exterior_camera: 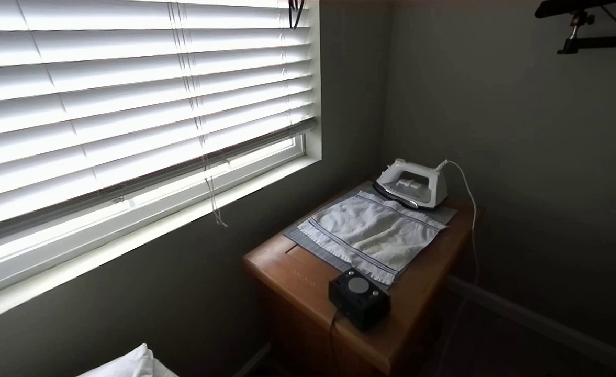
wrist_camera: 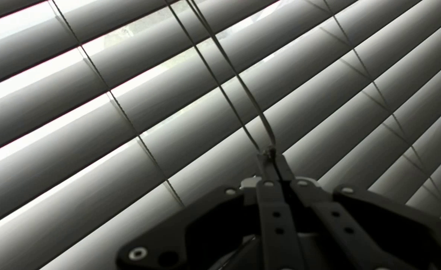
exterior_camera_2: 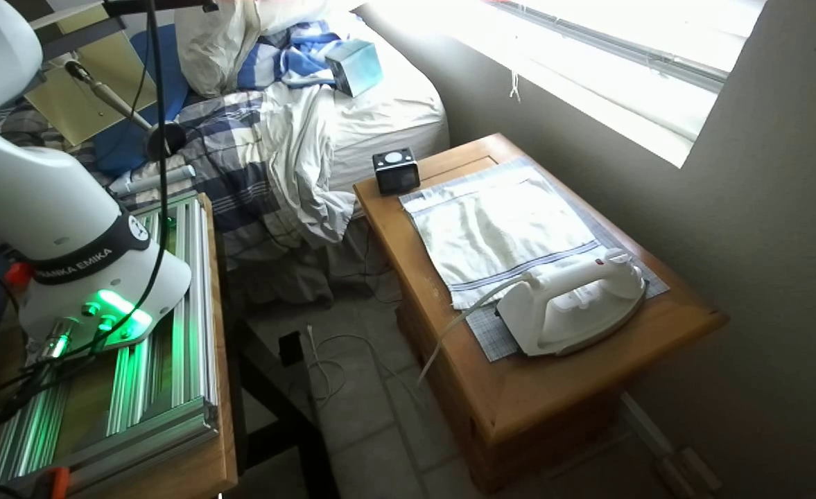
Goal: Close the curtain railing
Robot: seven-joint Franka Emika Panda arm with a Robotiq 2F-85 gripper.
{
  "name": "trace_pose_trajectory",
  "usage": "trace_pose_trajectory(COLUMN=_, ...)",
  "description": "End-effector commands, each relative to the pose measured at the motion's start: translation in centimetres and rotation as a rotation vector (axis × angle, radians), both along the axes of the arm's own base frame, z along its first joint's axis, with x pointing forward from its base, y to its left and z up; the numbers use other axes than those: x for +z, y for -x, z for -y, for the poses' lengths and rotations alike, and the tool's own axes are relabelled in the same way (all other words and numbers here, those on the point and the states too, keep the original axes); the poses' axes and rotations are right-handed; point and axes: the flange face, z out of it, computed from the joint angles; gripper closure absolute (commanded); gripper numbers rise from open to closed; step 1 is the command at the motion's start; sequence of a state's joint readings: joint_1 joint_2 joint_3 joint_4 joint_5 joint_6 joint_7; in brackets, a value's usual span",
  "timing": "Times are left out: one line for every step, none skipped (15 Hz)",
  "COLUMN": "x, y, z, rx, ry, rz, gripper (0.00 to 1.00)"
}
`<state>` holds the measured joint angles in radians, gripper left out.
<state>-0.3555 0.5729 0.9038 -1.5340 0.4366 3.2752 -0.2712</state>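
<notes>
the blind (exterior_camera: pixel 103 97) hangs across your window (exterior_camera: pixel 265 151), and in an exterior view its bottom rail (exterior_camera: pixel 77 205) sits above the sill (exterior_camera: pixel 103 253) with a strip of bare glass between them. loose string ends (exterior_camera: pixel 215 208) dangle past the sill's edge. in the wrist view, your gripper (wrist_camera: pixel 275 163) is narrow, its two fingers (wrist_camera: pixel 286 167) drawn together with the thin cords (wrist_camera: pixel 237 75) pinched at the tips; from there they run up and to the left, in front of the blind. light comes through the gaps at the upper left of that view. in an exterior view you have the white arm (exterior_camera_2: pixel 61 194) near the bed (exterior_camera_2: pixel 394 128). near the window stands the nightstand (exterior_camera: pixel 271 256), bearing a white iron (exterior_camera: pixel 412 191), a pale cloth (exterior_camera: pixel 373 225) on a grey mat (exterior_camera: pixel 318 254) and a small black device (exterior_camera: pixel 362 301).
</notes>
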Motion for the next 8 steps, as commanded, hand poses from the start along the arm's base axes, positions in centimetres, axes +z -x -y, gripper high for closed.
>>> trace_pose_trajectory(x=-4.5, y=1.3, z=-6.1, rx=0.131, ry=-0.006, rz=-0.087, gripper=0.99)
trace_pose_trajectory(x=-4.5, y=1.7, z=-6.7, rx=0.141, ry=-0.016, rz=-0.087, gripper=0.99)
trace_pose_trajectory(x=-4.3, y=2.4, z=-7.2, rx=0.144, ry=-0.019, rz=-0.088, gripper=0.99)
trace_pose_trajectory(x=-4.2, y=2.9, z=-7.6, rx=0.147, ry=-0.022, rz=-0.086, gripper=0.99)
trace_pose_trajectory(x=-4.0, y=3.4, z=-7.9, rx=0.149, ry=-0.029, rz=-0.083, gripper=0.99)
trace_pose_trajectory(x=-3.9, y=3.8, z=-8.0, rx=0.147, ry=-0.033, rz=-0.081, gripper=0.99)
trace_pose_trajectory(x=-3.9, y=4.1, z=-8.0, rx=0.143, ry=-0.036, rz=-0.078, gripper=0.99)
trace_pose_trajectory(x=-4.0, y=4.4, z=-7.9, rx=0.136, ry=-0.031, rz=-0.076, gripper=0.99)
